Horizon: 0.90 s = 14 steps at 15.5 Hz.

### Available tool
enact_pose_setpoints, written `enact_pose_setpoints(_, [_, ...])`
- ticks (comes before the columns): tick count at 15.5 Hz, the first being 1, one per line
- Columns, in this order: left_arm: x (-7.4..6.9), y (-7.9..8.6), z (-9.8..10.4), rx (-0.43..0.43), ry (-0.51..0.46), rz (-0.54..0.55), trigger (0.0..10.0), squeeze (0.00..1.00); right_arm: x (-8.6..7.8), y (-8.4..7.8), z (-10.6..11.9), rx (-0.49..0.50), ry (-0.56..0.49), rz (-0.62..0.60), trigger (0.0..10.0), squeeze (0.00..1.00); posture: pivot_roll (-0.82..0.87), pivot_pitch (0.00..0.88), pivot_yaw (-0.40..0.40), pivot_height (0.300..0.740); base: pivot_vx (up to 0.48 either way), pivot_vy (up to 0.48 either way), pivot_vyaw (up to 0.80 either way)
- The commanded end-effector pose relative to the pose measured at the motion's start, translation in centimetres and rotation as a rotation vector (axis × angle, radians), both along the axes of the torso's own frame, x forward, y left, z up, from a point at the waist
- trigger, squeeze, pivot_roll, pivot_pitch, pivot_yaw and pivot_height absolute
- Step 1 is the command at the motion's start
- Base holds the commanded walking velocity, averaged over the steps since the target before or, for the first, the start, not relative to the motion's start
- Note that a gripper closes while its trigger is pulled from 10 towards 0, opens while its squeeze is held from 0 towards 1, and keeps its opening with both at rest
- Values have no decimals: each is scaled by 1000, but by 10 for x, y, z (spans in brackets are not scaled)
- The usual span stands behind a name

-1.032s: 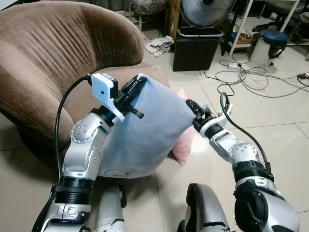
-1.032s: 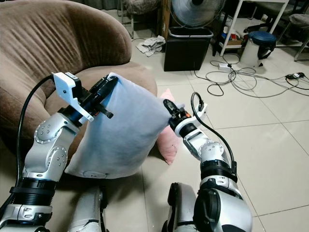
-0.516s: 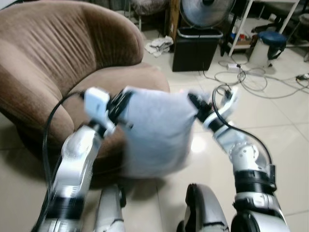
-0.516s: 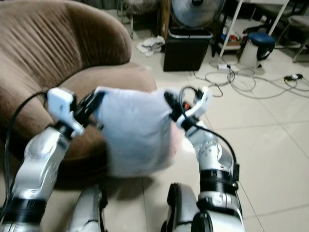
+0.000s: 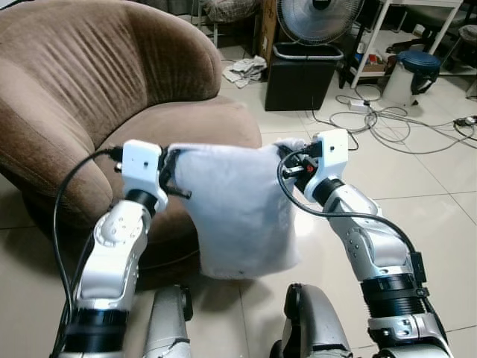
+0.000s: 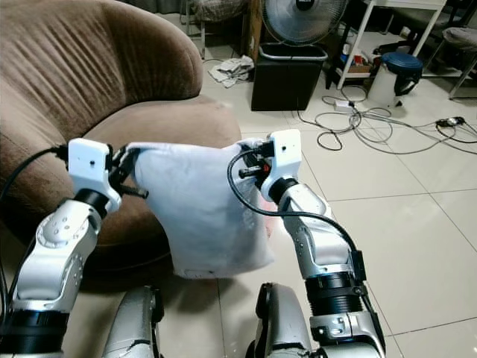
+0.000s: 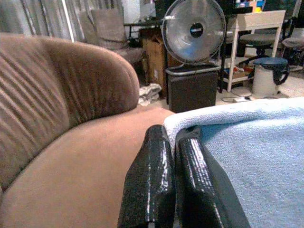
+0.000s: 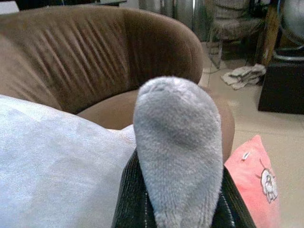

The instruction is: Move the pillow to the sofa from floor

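Pale blue pillow (image 5: pixel 242 212) held up off the floor (image 5: pixel 417 186), between two grippers, just before the sofa (image 5: pixel 89 89) seat.

One blue pillow, one pink pillow (image 8: pixel 254 183) on floor behind it, one brown sofa, one fan (image 5: pixel 319 19), two grippers. Pillow hanging flat like a sheet, top edge stretched level side to side, body drooping straight down, face toward the camera. Left gripper (image 5: pixel 170 165) pinched tight on the top left corner; right gripper (image 5: pixel 289 160) clamped on the top right corner, cloth bulging between its fingers (image 8: pixel 130 202). Both forearms raised, elbows bent, wrists turned inward toward each other.
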<state>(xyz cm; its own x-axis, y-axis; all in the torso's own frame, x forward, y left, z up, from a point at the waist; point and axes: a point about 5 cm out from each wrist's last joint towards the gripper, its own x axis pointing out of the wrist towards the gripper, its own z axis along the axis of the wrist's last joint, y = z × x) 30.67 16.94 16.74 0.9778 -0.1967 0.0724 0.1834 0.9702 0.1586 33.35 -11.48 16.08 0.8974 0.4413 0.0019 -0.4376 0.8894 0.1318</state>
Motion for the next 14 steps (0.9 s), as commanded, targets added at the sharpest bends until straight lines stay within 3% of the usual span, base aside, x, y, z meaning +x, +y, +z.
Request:
enact_pose_setpoints(1, [1, 3, 12, 17, -42, 25, 10000, 0, 4, -12, 14, 11, -63, -59, 10000, 0, 96, 0, -58, 567, 0, 0, 0])
enact_pose_setpoints(2, [-3, -6, 11, -36, -26, -39, 10000, 0, 5, -13, 14, 4, -68, -69, 10000, 0, 96, 0, -58, 582, 0, 0, 0])
enact_pose_setpoints(3, [-3, -7, 9, -39, -20, -37, 10000, 0, 4, -13, 13, -1, -65, -72, 10000, 0, 96, 0, -58, 592, 0, 0, 0])
enact_pose_setpoints(5, [0, -4, 8, 18, -26, -3, 10000, 0, 4, -14, 10, -7, -63, -95, 10000, 0, 97, 0, -52, 622, 0, 0, 0])
enact_pose_setpoints(10, [1, -1, 17, 1, -69, 22, 10000, 0, 5, -14, 13, -2, -76, -109, 10000, 0, 96, 0, -47, 667, 0, 0, 0])
enact_pose_setpoints(14, [1, -3, 19, 3, -91, 7, 10000, 0, 7, -11, 12, -5, -76, -100, 10000, 0, 100, 0, -49, 727, 0, 0, 0])
